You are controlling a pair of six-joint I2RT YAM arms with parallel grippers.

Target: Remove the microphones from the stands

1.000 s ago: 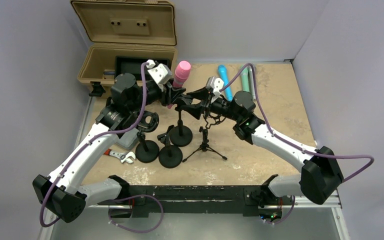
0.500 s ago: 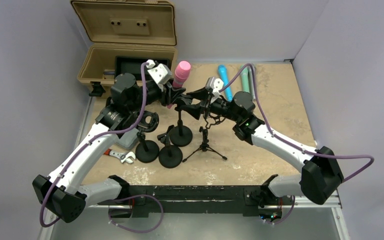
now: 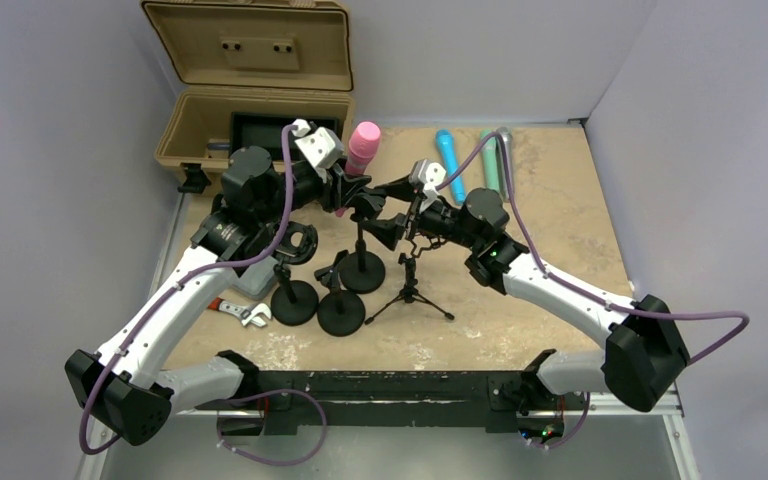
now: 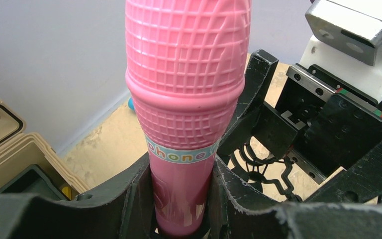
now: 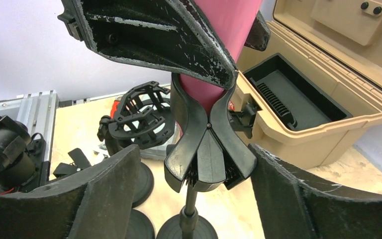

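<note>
The pink microphone (image 3: pixel 364 145) stands tilted, its lower handle still seated in the black clip (image 5: pixel 206 149) of a round-based stand (image 3: pixel 362 270). My left gripper (image 3: pixel 345 185) is shut on the microphone's handle just below the "phone" band; in the left wrist view the fingers (image 4: pixel 129 209) press both sides of the microphone (image 4: pixel 189 89). My right gripper (image 5: pixel 199 199) is open and straddles the clip, with a finger (image 5: pixel 79 199) on each side and gaps between. In the top view my right gripper (image 3: pixel 385 212) sits just right of the stand's clip.
An open tan case (image 3: pixel 250 110) stands at the back left. A blue microphone (image 3: pixel 448 160) and a green one (image 3: pixel 490 160) lie at the back. Two other round-based stands (image 3: pixel 295 300), a small tripod (image 3: pixel 410 290), a shock mount (image 3: pixel 295 243) and a wrench (image 3: pixel 245 313) crowd around the stand.
My right arm has shifted slightly left and nearer, toward the stand's clip. The left gripper and the microphone have not visibly moved.
</note>
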